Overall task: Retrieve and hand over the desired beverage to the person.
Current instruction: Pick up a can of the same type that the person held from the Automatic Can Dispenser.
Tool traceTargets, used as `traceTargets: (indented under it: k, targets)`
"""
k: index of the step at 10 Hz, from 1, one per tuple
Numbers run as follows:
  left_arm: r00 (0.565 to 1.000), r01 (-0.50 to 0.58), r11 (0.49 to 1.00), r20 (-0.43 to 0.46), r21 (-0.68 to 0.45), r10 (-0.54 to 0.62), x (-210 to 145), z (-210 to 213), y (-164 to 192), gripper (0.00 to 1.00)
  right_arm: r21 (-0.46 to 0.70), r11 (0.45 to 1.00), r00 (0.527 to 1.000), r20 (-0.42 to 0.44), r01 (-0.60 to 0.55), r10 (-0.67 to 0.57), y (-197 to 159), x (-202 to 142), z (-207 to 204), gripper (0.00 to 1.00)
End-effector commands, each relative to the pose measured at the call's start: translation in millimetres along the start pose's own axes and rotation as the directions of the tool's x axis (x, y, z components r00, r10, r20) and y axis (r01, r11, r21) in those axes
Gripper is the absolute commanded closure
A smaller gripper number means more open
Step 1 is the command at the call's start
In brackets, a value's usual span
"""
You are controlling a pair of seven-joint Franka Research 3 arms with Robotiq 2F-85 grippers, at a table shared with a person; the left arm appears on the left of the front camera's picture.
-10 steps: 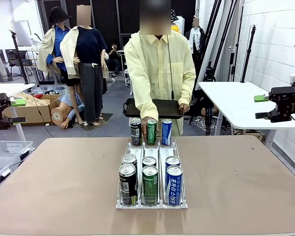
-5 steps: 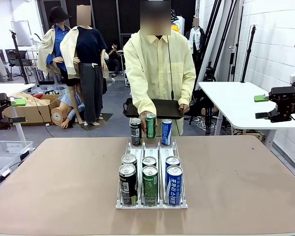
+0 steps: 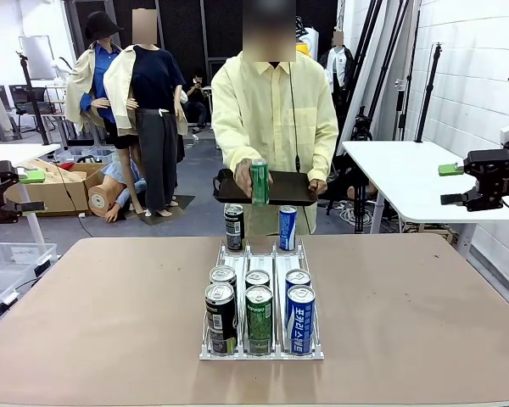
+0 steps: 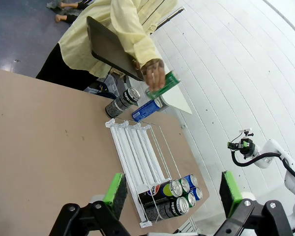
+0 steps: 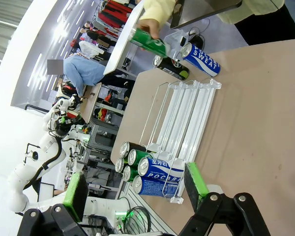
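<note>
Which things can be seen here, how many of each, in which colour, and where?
Table: one, brown, under everything.
Rack: one, clear, mid-table.
Black cans: three; two in the left lane's near end, one at the rack's far end.
Green cans: three; two in the middle lane's near end, one lifted over the tray.
Blue cans: three; two in the right lane's near end, one at the far end.
Tray: one, black, at the person's waist.
Person: one, pale-yellow shirt, far side.
Hands: two; one holds a green can, one the tray.
Left tool: open, empty.
Right tool: open, empty.
</note>
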State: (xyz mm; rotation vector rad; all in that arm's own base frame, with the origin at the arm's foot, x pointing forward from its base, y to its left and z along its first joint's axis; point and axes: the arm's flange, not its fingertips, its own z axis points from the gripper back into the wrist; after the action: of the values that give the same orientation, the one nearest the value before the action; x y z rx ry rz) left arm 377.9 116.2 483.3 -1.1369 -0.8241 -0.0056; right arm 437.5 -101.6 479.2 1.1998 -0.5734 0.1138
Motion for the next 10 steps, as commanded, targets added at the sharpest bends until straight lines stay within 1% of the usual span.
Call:
traceTargets:
  k: [1, 10]
  targets:
    - [1.000, -0.006, 1.000, 0.002, 0.001, 0.006, 0.3, 1.1, -0.2, 0.00, 0.010, 1.000, 1.000, -0.004, 0.003, -0.003, 1.3, 1.3, 0.3, 0.00]
    - [1.000, -0.006, 1.000, 0.002, 0.001, 0.006, 0.3, 1.1, -0.2, 0.00, 0.010, 1.000, 1.000, -0.004, 0.003, -0.003, 1.3, 1.3, 0.3, 0.00]
